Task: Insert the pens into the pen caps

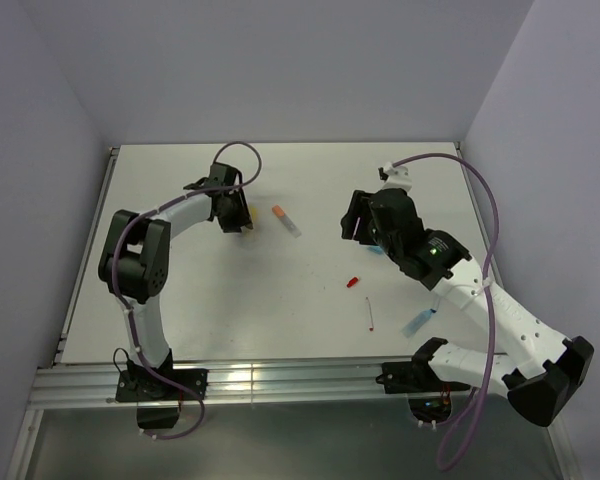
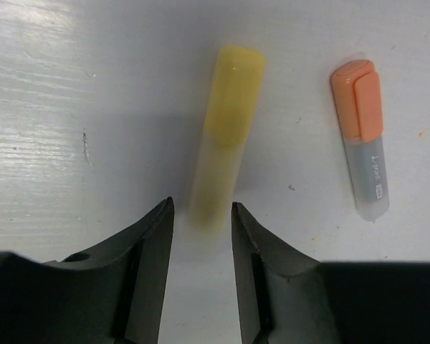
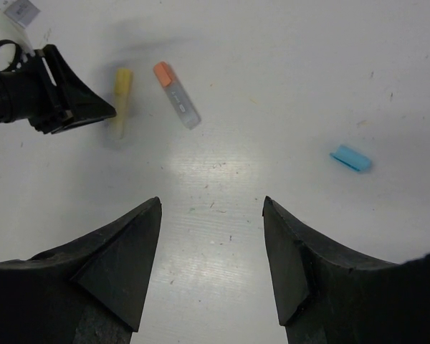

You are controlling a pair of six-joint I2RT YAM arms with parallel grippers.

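Observation:
A yellow pen (image 2: 226, 136) with its yellow cap on lies flat on the white table (image 2: 72, 86). Its near end sits between the tips of my left gripper (image 2: 201, 204), whose jaws stand apart around it without clamping it. Just right of it lies a pale pen with an orange cap (image 2: 364, 140) fitted. My right gripper (image 3: 211, 204) hangs open over bare table with nothing between its fingers. A loose light blue cap (image 3: 350, 158) lies to its right. Nearer the arms are a red cap (image 1: 353, 282), a thin red pen (image 1: 369, 314) and a light blue pen (image 1: 418, 320).
In the right wrist view the left gripper (image 3: 57, 93) shows at the upper left beside the yellow pen (image 3: 120, 97). Grey walls close in the table at the back and sides. A metal rail (image 1: 280, 380) runs along the near edge.

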